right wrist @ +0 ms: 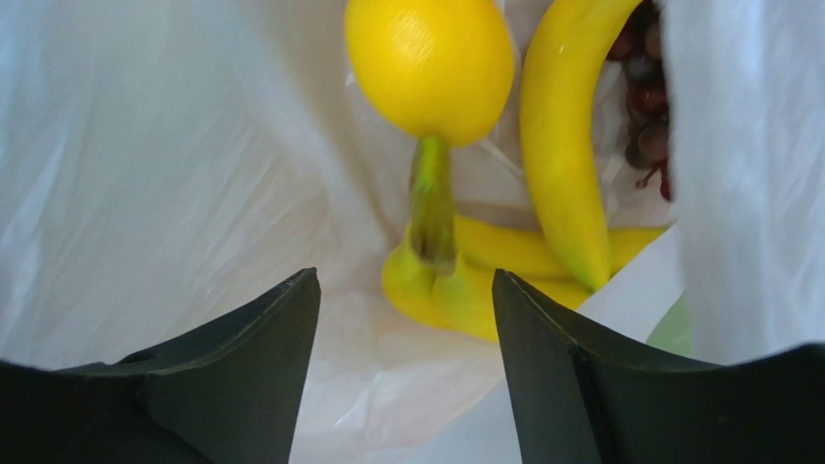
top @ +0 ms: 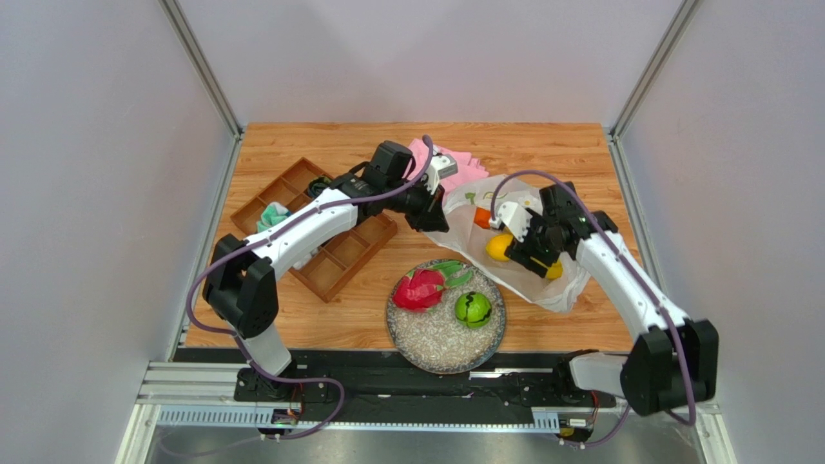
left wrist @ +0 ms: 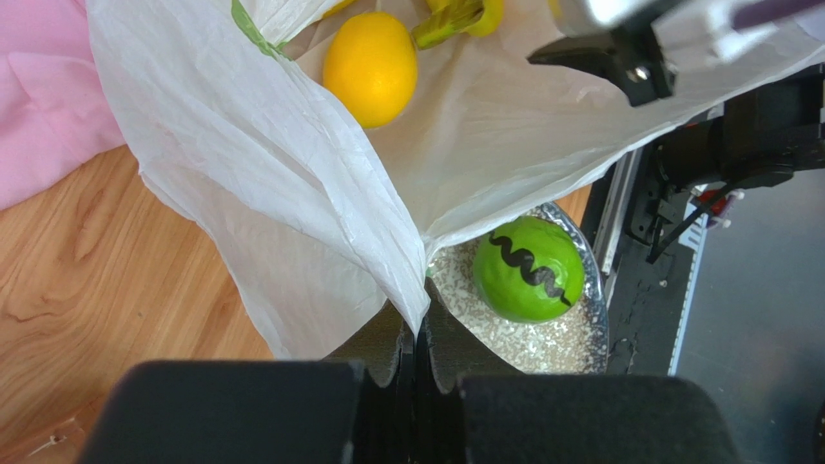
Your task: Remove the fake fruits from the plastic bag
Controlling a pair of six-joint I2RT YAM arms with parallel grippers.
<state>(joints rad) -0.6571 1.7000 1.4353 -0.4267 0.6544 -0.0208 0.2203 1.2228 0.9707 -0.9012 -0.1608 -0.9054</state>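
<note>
While the left gripper [left wrist: 418, 333] pinches an edge of the plastic bag [left wrist: 290, 193], the right gripper [right wrist: 407, 290] stands spread inside it, bananas [right wrist: 566, 145] just ahead of its fingers, lemon [right wrist: 431, 63] beyond.

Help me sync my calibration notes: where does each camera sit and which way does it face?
Top external: above and behind the bases, looking down on the table and both arms.
Left wrist: on the left arm, looking past the shut left gripper pinching the plastic bag rim.
Right wrist: inside the bag, open right gripper facing bananas.
Shared: both wrist views show the lemon.
</note>
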